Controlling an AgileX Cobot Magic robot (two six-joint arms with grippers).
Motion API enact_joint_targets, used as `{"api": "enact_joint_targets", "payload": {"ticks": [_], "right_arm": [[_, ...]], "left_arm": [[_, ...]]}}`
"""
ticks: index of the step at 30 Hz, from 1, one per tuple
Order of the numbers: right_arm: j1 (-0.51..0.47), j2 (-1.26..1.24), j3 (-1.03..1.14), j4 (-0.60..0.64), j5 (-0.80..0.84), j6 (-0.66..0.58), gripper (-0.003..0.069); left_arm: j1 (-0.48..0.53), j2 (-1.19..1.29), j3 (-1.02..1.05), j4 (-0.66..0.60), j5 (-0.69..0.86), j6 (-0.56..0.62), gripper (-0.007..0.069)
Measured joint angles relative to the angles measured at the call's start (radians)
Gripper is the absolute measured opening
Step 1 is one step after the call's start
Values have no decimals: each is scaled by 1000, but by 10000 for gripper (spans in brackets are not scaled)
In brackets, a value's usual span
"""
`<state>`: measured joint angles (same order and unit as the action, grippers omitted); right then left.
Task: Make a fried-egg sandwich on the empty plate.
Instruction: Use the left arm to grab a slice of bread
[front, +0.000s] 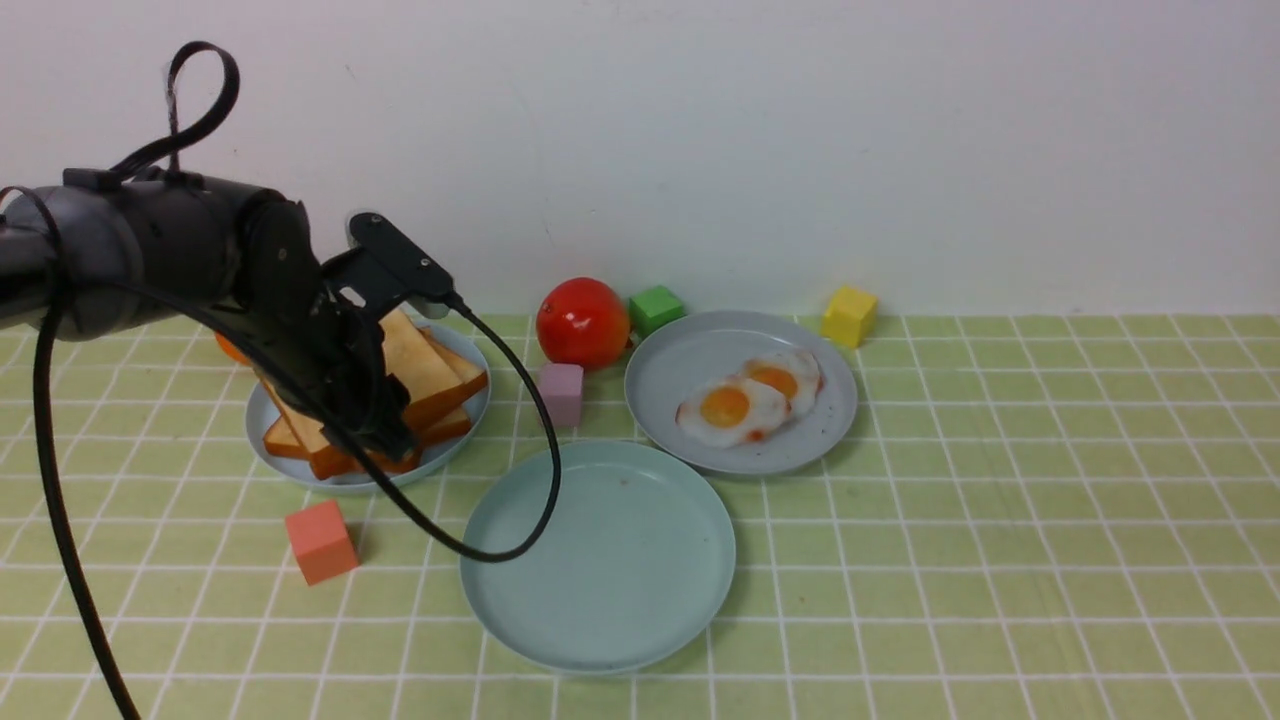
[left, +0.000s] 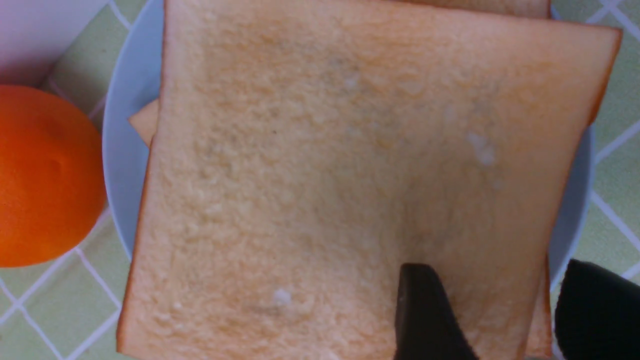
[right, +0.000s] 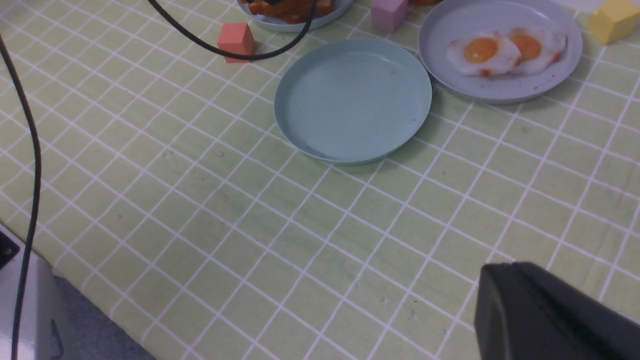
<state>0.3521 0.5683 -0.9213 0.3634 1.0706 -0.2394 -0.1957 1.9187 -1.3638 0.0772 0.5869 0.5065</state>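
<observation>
The pale mint empty plate (front: 600, 560) (right: 352, 100) sits bare at the table's front centre. No fried-egg sandwich is in view. Toast slices (front: 432, 372) (left: 350, 165) are piled on a grey-blue plate (front: 262, 432) (left: 119, 150) at the left. Two fried eggs (front: 728, 406) (right: 481, 50) lie on another grey-blue plate (front: 690, 350). My left gripper (front: 388, 438) (left: 495, 267) is open low over the pile, one finger above the top slice, the other past its edge. My right gripper (right: 492, 282) is shut above bare tablecloth, holding nothing.
An orange (left: 45, 175) lies beside the toast plate. A tomato (front: 583, 322) stands behind the plates, with green (front: 656, 308), yellow (front: 849, 315), pink (front: 561, 392) and salmon (front: 321, 541) cubes around. The left arm's cable (front: 545, 470) droops over the mint plate's rim.
</observation>
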Motion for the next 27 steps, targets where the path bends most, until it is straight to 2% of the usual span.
{"api": "enact_joint_targets", "payload": {"ticks": [6, 11, 13, 20, 24, 27], "right_arm": [[2, 0, 0, 15, 0, 0, 0], [2, 0, 0, 15, -1, 0, 3], [2, 0, 0, 15, -2, 0, 4], [2, 0, 0, 15, -3, 0, 5], [2, 0, 0, 15, -3, 0, 5], [3, 0, 0, 15, -4, -1, 7]], "left_arm": [[1, 6, -2, 4, -4, 3, 158], [1, 6, -3, 10, -10, 4, 74], [1, 7, -3, 16, -12, 4, 62], [0, 7, -3, 18, -14, 4, 68], [0, -3, -3, 18, -14, 4, 121], [0, -25, -3, 18, -9, 4, 207]]}}
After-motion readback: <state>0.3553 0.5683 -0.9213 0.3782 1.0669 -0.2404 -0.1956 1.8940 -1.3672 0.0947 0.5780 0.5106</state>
